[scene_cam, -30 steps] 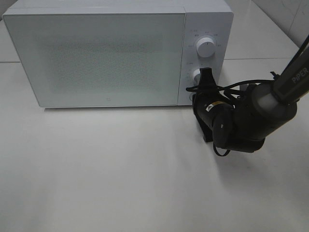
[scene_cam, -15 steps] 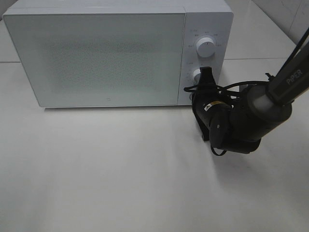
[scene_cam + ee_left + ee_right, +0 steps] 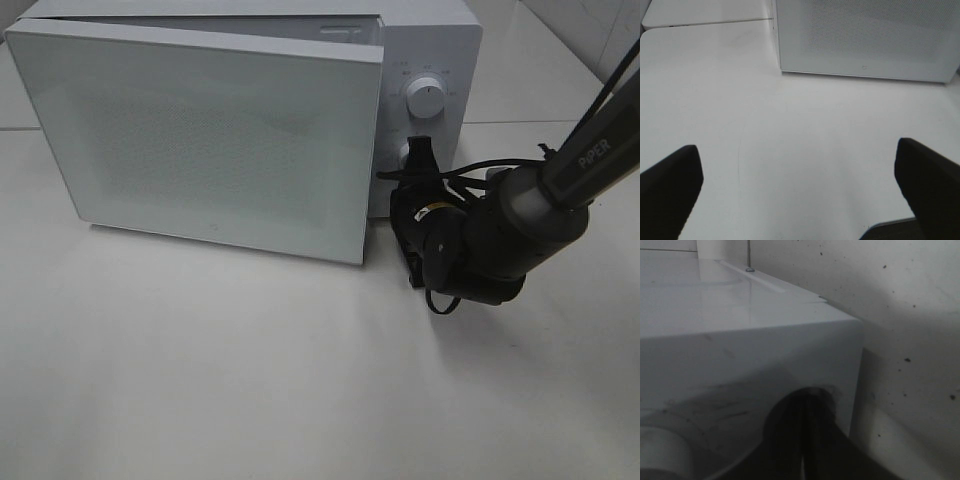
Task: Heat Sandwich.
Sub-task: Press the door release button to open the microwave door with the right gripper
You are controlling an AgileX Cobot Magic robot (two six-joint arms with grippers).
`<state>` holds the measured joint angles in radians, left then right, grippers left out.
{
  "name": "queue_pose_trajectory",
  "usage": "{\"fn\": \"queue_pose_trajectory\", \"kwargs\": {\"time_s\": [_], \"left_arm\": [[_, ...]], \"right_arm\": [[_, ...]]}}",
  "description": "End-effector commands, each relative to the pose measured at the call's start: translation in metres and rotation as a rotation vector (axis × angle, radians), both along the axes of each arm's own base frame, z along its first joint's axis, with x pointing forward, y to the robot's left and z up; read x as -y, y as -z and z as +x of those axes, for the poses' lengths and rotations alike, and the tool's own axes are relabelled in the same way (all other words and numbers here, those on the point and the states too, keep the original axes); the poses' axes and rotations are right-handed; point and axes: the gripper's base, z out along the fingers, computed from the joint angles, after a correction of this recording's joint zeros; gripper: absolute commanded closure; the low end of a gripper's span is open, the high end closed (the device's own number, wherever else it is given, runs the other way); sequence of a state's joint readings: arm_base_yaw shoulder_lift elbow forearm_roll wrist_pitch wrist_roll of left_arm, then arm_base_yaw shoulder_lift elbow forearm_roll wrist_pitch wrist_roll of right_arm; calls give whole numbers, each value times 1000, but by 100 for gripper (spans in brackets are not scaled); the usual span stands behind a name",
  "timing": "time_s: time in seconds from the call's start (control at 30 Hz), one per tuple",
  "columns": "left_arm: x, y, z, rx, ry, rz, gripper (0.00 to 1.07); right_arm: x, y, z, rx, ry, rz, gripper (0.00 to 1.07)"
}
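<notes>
The sandwich is out of view. A white microwave (image 3: 432, 45) stands at the back of the table, and its door (image 3: 210, 140) is ajar, swung out a little at its right edge. My right gripper (image 3: 419, 152) is shut and its tip rests against the lower part of the control panel, under the upper knob (image 3: 424, 98). In the right wrist view the shut fingers (image 3: 807, 440) press on the white panel (image 3: 740, 355). My left gripper (image 3: 796, 145) is open and holds nothing, back from the microwave, toward its left side.
The white tabletop (image 3: 250, 380) stretches in front of the microwave. A dark cable (image 3: 470, 175) loops off the right arm close to the panel. A tiled wall (image 3: 590, 30) stands at the back right.
The microwave door has popped open, its right edge swinging outward. My right gripper has shifted slightly left against the panel.
</notes>
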<state>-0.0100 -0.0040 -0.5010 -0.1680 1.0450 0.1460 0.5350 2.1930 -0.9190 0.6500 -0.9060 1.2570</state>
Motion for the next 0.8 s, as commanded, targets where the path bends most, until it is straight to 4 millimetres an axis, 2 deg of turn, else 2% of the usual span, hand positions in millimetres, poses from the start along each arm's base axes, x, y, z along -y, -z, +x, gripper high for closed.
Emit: {"fn": "queue_pose_trajectory", "kwargs": {"time_s": [0.03, 0.27, 0.63, 0.8], "left_arm": [[0, 0, -4, 35, -3, -7, 5], [0, 0, -4, 35, -3, -7, 5], [0, 0, -4, 35, -3, -7, 5], [0, 0, -4, 35, -3, -7, 5]], "right_arm": [[4, -39, 33, 305, 8, -16, 107], [4, -39, 33, 297, 3, -16, 107], [2, -26, 28, 161, -32, 5, 107], [0, -29, 25, 117, -59, 7, 107]]}}
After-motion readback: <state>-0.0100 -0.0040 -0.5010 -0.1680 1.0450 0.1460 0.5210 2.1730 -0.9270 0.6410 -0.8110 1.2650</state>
